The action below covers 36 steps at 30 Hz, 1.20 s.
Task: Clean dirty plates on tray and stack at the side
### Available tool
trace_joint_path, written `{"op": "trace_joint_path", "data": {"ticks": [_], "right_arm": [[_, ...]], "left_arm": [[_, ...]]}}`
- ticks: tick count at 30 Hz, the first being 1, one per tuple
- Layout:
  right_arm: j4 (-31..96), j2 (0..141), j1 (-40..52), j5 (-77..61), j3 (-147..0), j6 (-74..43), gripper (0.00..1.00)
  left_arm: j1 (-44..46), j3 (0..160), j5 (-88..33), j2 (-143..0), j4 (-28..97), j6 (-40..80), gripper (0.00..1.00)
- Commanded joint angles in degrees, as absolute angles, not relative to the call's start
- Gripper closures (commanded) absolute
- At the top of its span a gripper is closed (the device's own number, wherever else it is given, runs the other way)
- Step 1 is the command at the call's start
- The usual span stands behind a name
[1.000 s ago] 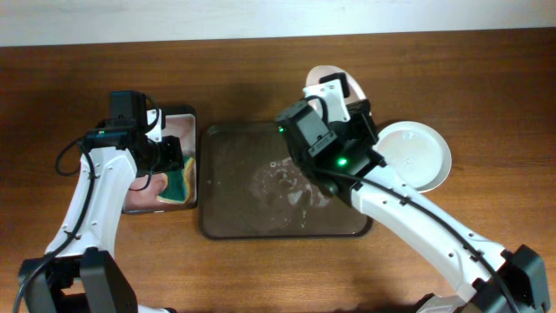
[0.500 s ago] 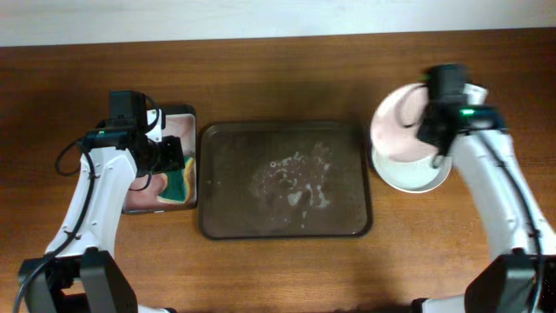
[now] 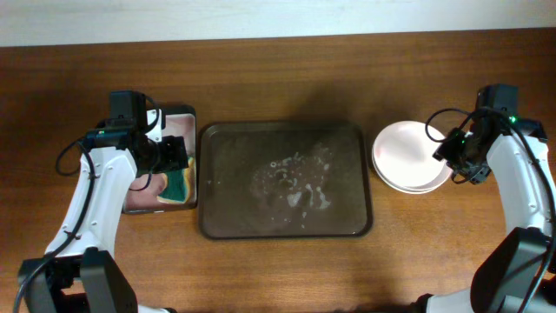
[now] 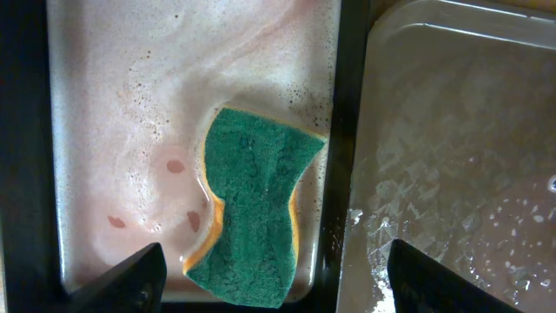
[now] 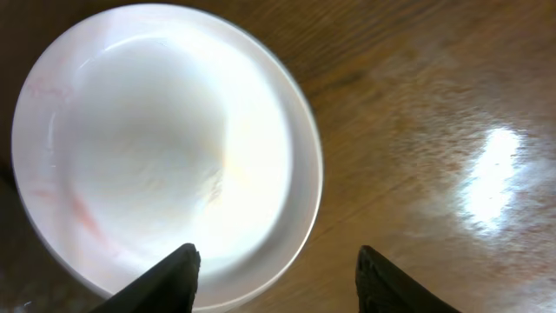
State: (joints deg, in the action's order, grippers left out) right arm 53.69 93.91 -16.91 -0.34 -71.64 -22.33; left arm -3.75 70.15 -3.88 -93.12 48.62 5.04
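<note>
Overhead view of a wooden tabletop (image 3: 287, 87). The dark brown tray (image 3: 234, 196) lies at the centre, wet with suds, no plates on it. The plates (image 3: 407, 155) sit stacked just right of it. The right end effector (image 5: 278, 283) hovers open over the stack's edge. The left end effector (image 4: 276, 283) hangs open above a green sponge (image 4: 256, 204) in a small soapy tray (image 4: 347, 130)

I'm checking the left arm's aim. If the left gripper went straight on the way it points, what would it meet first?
The left gripper, jaws open, would most likely meet the green sponge first, lying in the small pinkish tray; how far below it lies is unclear.
</note>
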Motion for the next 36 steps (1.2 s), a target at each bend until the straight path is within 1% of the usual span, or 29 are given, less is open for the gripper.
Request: {"op": "trace_joint_path", "data": {"ticks": [1,4,7,9,11,13,18,21,24,28,33,36], "right_arm": [[51.7,93.7,-16.6,-17.3,-71.3,-13.6,0.38],[50.7,93.7,-14.5,-28.1,-71.3,-6.4,0.29],[52.8,93.7,-9.6,-28.3,-71.3,-1.4,0.16],[55.3,93.7,-6.7,-24.7,-71.3,-1.0,0.01],[58.4,93.7,-4.1,-19.2,-71.3,-1.4,0.01],[62.0,93.7,-2.6,-14.0,-71.3,-4.1,0.01],[69.6,92.9,-2.3,-13.4,-71.3,-3.3,0.01],[72.0,90.1,-2.3,-13.3,-71.0,-3.0,0.01],[70.2,84.0,-2.3,-13.2,-68.7,-3.0,0.01],[64.6,70.3,-2.3,-13.1,-62.6,-3.0,0.01],[58.6,51.5,-2.3,-11.7,-54.7,-3.4,0.01],[58.0,41.4,-2.3,-9.6,-52.1,-3.4,0.01]], "left_arm": [[-4.1,70.7,-6.4,-92.5,47.9,4.7,0.12],[-4.0,70.7,-9.7,-92.5,46.4,2.4,0.1],[-3.2,70.7,-11.4,-92.5,46.8,1.5,0.05],[-2.3,70.7,-11.4,-92.5,50.7,1.5,0.0],[-2.0,70.7,-11.2,-92.5,55.9,2.0,0.01],[-2.0,70.7,-11.2,-92.5,61.8,4.5,0.01],[-2.0,70.6,-10.5,-92.4,73.0,4.4,0.0],[-2.0,69.9,-10.5,-90.5,75.6,3.0,0.01],[-2.0,67.6,-10.5,-85.7,75.0,3.0,0.0],[-2.0,61.8,-10.6,-74.4,69.6,2.0,0.01],[-2.0,53.0,-10.5,-56.8,60.2,-0.7,0.0],[-2.0,48.1,-10.5,-46.3,55.9,-0.7,0.01]]}}
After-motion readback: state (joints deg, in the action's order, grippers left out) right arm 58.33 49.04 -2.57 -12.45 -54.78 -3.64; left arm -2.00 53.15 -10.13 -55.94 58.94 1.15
